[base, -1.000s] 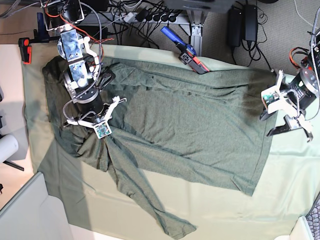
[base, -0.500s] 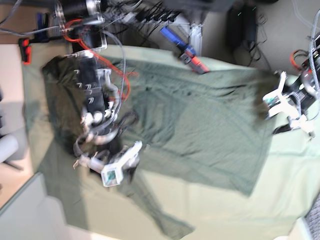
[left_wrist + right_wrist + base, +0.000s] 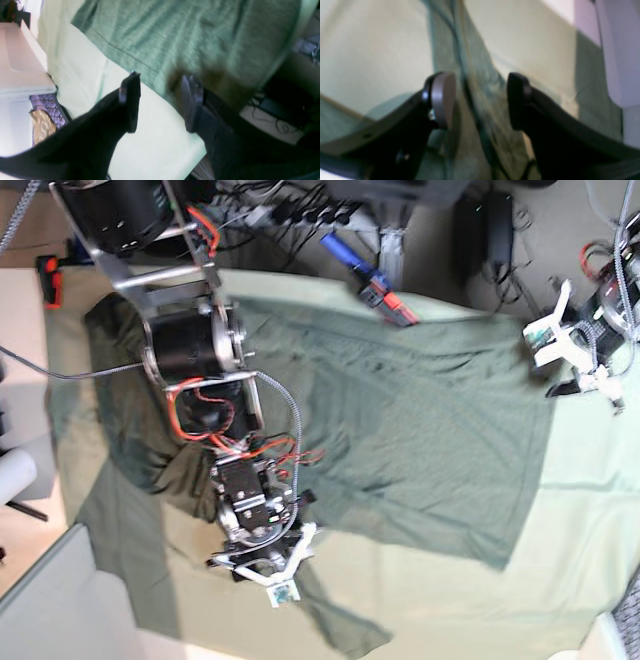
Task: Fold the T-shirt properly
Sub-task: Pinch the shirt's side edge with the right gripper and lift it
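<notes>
The dark olive T-shirt (image 3: 400,420) lies spread and wrinkled on the pale mint table cloth (image 3: 580,530), one sleeve (image 3: 340,625) trailing toward the front edge. My right gripper (image 3: 265,565) hangs over that sleeve. In the right wrist view this gripper (image 3: 480,100) is open, with a ridge of sleeve fabric (image 3: 475,75) below the gap. My left gripper (image 3: 583,385) is at the shirt's hem side on the right. The left wrist view shows it (image 3: 160,102) open over the cloth, just beside the hem (image 3: 130,53), holding nothing.
A blue and red clamp (image 3: 370,275) lies at the table's back edge, an orange one (image 3: 50,280) at the back left. Cables and a power strip (image 3: 310,210) run behind the table. A white bin (image 3: 50,600) stands at the front left.
My right arm has swung from the shirt's shoulder area down to the front sleeve, and its gripper has opened. The left gripper has shifted slightly toward the back.
</notes>
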You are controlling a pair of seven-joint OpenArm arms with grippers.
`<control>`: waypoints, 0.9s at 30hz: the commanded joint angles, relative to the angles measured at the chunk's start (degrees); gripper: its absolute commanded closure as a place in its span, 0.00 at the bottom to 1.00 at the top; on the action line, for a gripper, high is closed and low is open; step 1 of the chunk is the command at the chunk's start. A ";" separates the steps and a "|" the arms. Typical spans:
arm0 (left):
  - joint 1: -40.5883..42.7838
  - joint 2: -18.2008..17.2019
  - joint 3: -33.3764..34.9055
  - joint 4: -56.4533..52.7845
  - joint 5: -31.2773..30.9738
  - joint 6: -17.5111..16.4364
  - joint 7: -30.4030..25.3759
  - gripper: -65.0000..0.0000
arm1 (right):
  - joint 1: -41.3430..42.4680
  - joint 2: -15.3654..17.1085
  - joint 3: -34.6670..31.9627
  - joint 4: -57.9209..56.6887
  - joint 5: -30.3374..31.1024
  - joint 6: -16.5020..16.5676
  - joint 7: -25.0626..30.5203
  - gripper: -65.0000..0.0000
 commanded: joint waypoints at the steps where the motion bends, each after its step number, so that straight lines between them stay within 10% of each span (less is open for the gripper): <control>1: -0.35 -0.94 -0.52 1.05 0.83 0.76 -0.24 0.53 | 1.95 0.00 -0.42 -0.59 -0.31 -0.83 1.01 0.49; 27: -0.39 -0.94 -0.55 1.57 0.83 1.16 -0.63 0.53 | -1.53 -1.05 -7.39 2.67 4.04 -0.76 1.53 0.49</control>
